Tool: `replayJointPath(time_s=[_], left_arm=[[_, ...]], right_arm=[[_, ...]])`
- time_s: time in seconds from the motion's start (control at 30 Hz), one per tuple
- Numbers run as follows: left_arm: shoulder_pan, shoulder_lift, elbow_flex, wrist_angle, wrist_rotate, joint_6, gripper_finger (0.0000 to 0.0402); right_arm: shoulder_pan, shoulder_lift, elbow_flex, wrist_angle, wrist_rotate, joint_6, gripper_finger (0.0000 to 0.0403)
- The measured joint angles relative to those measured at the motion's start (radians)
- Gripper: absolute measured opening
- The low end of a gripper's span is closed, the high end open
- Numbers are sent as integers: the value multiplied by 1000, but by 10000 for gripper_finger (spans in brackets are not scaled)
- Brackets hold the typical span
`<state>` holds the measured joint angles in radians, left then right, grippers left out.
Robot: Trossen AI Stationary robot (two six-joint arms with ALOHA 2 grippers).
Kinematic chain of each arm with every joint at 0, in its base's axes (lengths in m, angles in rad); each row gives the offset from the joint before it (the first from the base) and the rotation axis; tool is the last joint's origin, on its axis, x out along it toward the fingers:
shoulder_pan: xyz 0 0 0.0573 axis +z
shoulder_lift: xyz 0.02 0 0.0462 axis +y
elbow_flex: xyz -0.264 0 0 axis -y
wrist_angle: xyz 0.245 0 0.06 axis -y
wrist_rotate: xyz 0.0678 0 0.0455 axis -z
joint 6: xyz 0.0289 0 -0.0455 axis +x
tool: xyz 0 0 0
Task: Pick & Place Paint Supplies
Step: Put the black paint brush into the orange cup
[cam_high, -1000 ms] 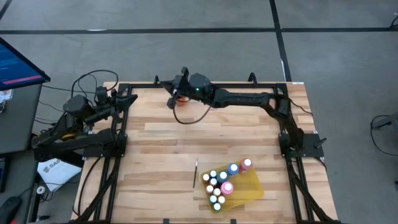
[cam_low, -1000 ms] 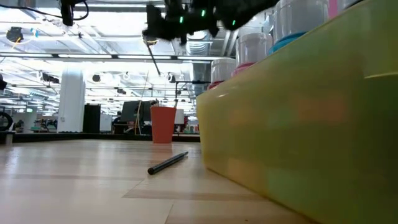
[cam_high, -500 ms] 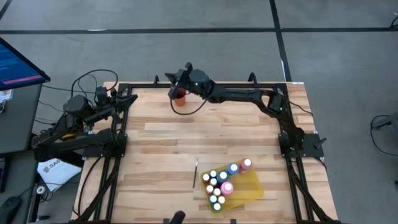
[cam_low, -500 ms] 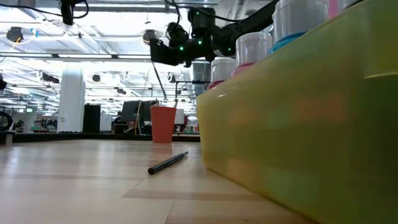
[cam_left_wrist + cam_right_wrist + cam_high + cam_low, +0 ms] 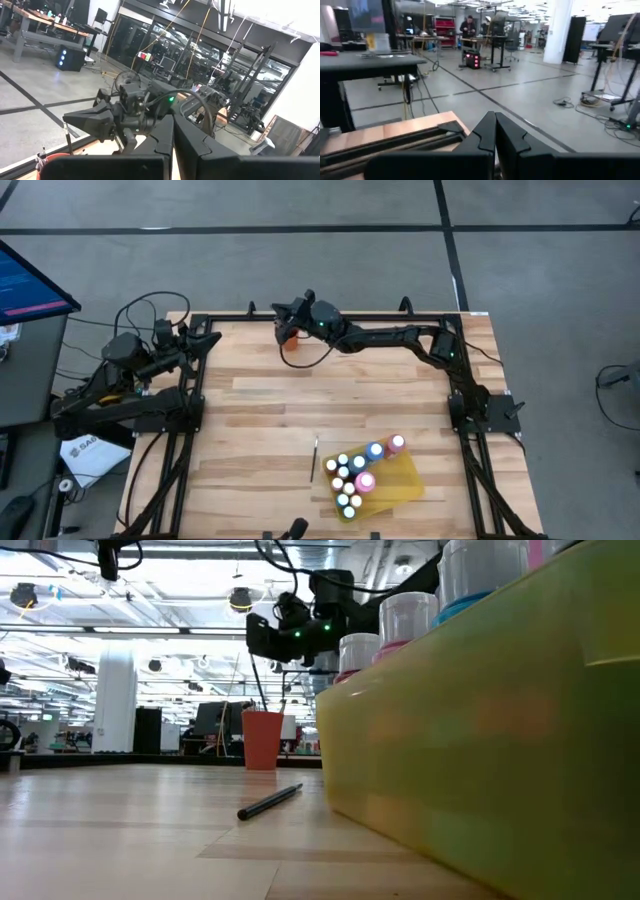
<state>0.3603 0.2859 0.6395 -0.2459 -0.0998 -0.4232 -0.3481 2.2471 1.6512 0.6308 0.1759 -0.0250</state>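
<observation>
An orange cup [image 5: 289,335] stands near the table's far edge. My right gripper [image 5: 282,309] hovers level just above it, shut on a thin dark paintbrush [image 5: 67,139] that hangs toward the cup's mouth [image 5: 263,712]. A second paintbrush [image 5: 314,458] lies flat on the wood beside a yellow tray [image 5: 405,480], where several white-capped paint bottles [image 5: 352,475] stand. My left gripper [image 5: 207,340] waits shut at the table's left edge, touching nothing. My right gripper pinches the paintbrush's upper end [image 5: 65,128] between its two fingertips, coming in level from the table's right side. The brush hangs below the fingers, slightly tilted, with its lower end [image 5: 266,708] at the orange cup's rim. I cannot tell whether it is inside the cup.
In the low view the yellow tray's wall [image 5: 480,740] fills the right side, with the loose brush [image 5: 270,801] lying in front of it. Bare wood lies between the cup and the tray. A black frame rail [image 5: 240,316] runs along the far edge.
My right gripper has come down toward the orange cup and drifted a little toward the far edge, staying shut. The hanging paintbrush has sunk with it; its lower end was well above the cup and is now at the cup's mouth.
</observation>
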Motion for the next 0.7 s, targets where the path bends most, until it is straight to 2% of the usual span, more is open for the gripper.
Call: replayJointPath(time_s=[0.43,0.53,0.7], left_arm=[[0,0,0,0,0,0,3],[0,0,0,-2,-5,0,3],[0,0,0,-9,-5,0,10]], right_arm=[[-7,0,-10,-52,8,0,8],[-4,0,-10,-86,8,0,27],[10,0,-10,-103,9,-9,85]])
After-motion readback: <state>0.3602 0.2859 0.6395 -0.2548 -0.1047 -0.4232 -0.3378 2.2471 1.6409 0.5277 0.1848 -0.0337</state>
